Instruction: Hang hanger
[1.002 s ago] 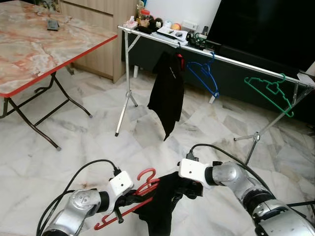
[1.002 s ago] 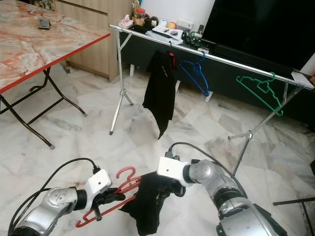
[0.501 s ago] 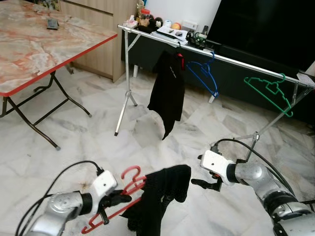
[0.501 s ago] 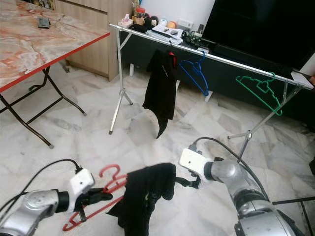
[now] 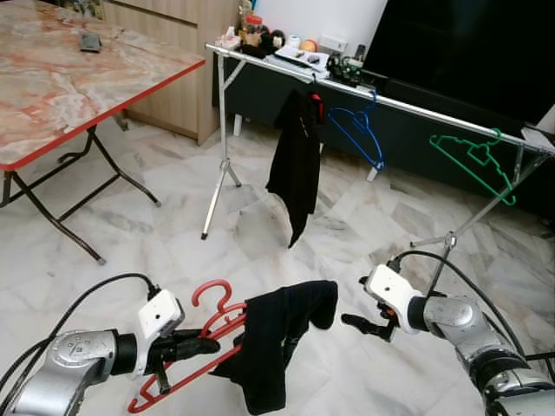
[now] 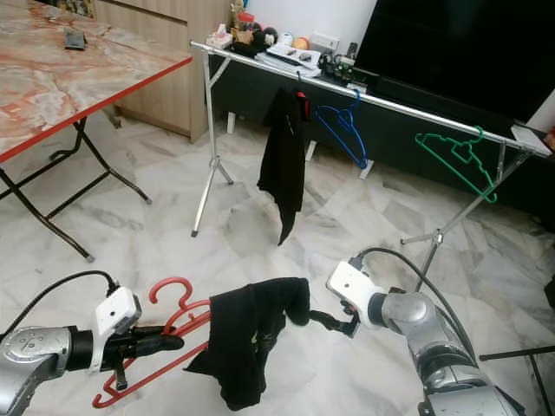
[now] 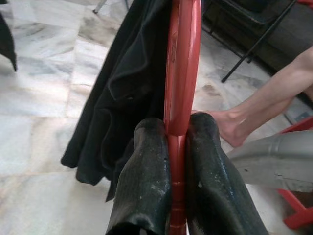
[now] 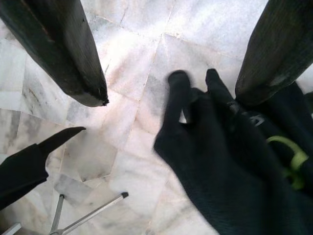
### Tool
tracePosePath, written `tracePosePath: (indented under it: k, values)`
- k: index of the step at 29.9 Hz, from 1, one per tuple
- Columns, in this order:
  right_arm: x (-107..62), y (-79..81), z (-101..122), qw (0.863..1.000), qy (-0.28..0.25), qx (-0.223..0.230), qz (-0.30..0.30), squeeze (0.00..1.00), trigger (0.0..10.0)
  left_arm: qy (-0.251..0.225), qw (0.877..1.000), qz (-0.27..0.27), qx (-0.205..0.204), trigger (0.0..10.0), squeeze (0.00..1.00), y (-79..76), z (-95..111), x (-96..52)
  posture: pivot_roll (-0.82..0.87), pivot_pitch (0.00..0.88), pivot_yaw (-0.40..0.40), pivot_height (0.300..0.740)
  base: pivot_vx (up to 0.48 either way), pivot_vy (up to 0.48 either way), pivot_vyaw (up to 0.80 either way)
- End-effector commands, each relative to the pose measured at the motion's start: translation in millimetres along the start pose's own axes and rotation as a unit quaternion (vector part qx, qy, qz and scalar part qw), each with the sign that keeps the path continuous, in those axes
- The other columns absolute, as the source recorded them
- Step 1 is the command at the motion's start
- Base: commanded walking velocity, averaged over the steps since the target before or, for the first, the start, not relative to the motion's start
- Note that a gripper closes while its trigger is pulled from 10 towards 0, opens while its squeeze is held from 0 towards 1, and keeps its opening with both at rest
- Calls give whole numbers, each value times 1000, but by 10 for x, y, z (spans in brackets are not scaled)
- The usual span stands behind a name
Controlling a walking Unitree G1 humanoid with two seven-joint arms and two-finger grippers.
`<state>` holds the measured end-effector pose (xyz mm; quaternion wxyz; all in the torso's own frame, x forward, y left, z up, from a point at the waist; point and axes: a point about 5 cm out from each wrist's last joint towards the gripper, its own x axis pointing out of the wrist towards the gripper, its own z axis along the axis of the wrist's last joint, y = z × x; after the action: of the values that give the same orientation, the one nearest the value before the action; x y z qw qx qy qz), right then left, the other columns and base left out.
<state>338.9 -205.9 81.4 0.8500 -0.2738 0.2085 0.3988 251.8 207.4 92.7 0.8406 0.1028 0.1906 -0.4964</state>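
Observation:
A red hanger (image 5: 211,318) with a black garment (image 5: 276,334) draped over it hangs low over the marble floor. My left gripper (image 5: 198,346) is shut on the hanger's bar, and in the left wrist view both black fingers (image 7: 146,181) pinch the red hanger (image 7: 182,73) with the garment (image 7: 124,88) hanging beside it. My right gripper (image 5: 354,321) is open just right of the garment and apart from it. The right wrist view looks between its spread fingers (image 8: 63,49) at the black cloth (image 8: 230,161). A metal clothes rack (image 5: 416,107) stands ahead.
On the rack hang a black shirt (image 5: 295,160), a blue hanger (image 5: 360,134) and a green hanger (image 5: 477,163). A marble-topped folding table (image 5: 61,82) stands at the left. A dark TV unit is behind the rack. A person's bare leg (image 7: 254,105) is near.
My right gripper has let go of the black garment and drawn back to the right, open. My left gripper has shifted left, still holding the red hanger and the garment.

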Motion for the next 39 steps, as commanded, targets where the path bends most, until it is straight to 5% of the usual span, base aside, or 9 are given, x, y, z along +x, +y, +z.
tracePosePath:
  k: [1, 14, 31, 32, 33, 34, 35, 39]
  values:
    - [-51, -19, -70, 1000, 4, 17, -12, 0, 10000, -22, 999, -22, 16, 0, 0, -42, 117, 20, 87, 77, -194, 740, 0, 0, 0]
    - [-12, 179, -195, 996, -7, 75, 50, 0, 10000, -50, 997, -55, 30, 0, 0, -70, 347, 30, 98, 55, -184, 740, 0, 0, 0]
    - [35, 242, -179, 985, -58, 155, 51, 0, 10000, -107, 990, -81, 37, 0, 0, -117, 635, 34, 109, 56, -182, 740, 0, 0, 0]
    - [39, 244, -176, 984, -59, 158, 51, 0, 8157, -110, 990, -82, 37, 0, 0, -119, 646, 34, 109, 56, -182, 740, 0, 0, 0]
    - [46, 249, -172, 983, -64, 167, 51, 0, 1020, -113, 989, -83, 38, 0, 0, -125, 666, 36, 112, 58, -182, 740, 0, 0, 0]
    - [46, 249, -172, 983, -64, 167, 51, 0, 1020, -113, 989, -83, 38, 0, 0, -125, 666, 36, 112, 58, -182, 740, 0, 0, 0]
    - [52, 253, -165, 981, -70, 175, 52, 0, 0, -115, 989, -86, 38, 0, 0, -131, 681, 39, 113, 60, -182, 740, 0, 0, 0]
    - [74, 266, -129, 975, -88, 193, 60, 0, 0, -125, 987, -88, 39, 0, 0, -140, 736, 57, 115, 65, -182, 740, 0, 0, 0]
